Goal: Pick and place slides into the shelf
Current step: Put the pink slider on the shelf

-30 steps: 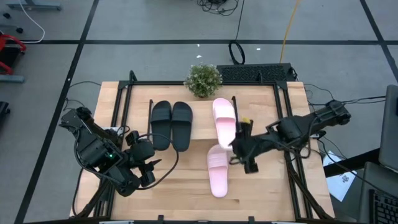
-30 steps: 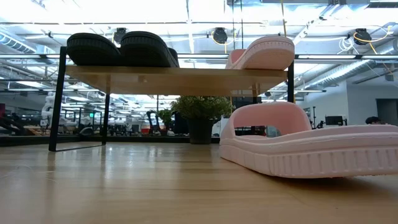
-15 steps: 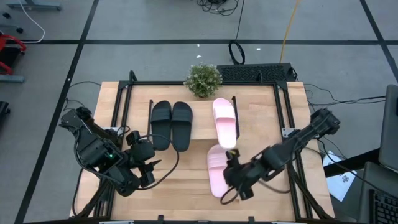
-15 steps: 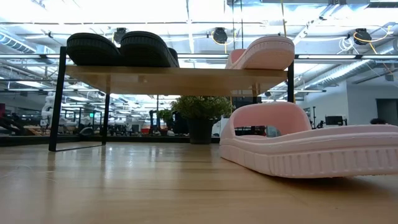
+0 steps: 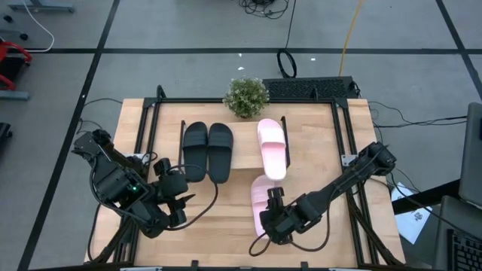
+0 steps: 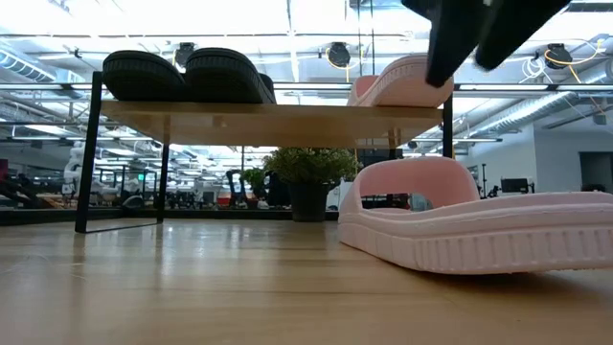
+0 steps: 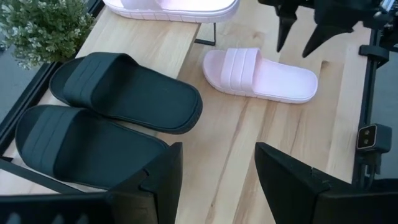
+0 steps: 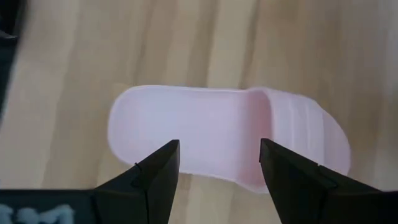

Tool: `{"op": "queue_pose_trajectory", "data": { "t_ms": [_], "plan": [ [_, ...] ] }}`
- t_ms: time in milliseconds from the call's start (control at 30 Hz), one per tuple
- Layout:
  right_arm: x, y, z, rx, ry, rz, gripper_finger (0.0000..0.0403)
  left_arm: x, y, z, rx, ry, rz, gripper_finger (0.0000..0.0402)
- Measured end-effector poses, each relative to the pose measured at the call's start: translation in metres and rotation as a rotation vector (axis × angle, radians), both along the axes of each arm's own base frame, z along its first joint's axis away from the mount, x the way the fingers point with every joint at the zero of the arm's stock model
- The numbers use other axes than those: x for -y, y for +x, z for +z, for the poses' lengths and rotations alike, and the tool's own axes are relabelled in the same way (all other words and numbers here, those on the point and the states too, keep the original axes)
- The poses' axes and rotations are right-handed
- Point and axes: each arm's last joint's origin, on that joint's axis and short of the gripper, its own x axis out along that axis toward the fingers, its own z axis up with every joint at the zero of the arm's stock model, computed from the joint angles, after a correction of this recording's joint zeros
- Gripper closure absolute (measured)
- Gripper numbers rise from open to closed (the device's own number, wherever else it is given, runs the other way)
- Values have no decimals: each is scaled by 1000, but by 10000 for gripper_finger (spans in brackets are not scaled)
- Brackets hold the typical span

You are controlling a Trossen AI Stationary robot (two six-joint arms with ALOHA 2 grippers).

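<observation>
Hovering wide open and empty, right claw (image 5: 273,219) sits directly above the loose pink slide (image 5: 263,205).

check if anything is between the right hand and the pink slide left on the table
Nothing visible. The right hand hangs open directly above the pink slide on the table, with only clear air between them.

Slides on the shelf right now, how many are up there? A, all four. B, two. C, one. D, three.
D: the black pair and one pink slide sit on the shelf, while the other pink slide lies on the table under the right gripper.
</observation>
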Motion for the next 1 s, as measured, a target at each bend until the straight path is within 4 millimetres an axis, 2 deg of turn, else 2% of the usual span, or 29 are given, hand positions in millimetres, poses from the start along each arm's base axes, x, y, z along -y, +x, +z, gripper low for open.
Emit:
{"op": "queue_pose_trajectory", "data": {
  "t_ms": [233, 567, 1000],
  "plan": [
    [4, 0, -1, 35, -56, -83, 190, 0, 0, 0, -4, 10, -14, 204],
    [1, -19, -4, -97, -64, -183, 190, 1, -1, 0, -30, 10, -48, 204],
    [-11, -35, -3, 31, -178, -310, 190, 1, -1, 0, -38, 38, -78, 204]
  ]
}}
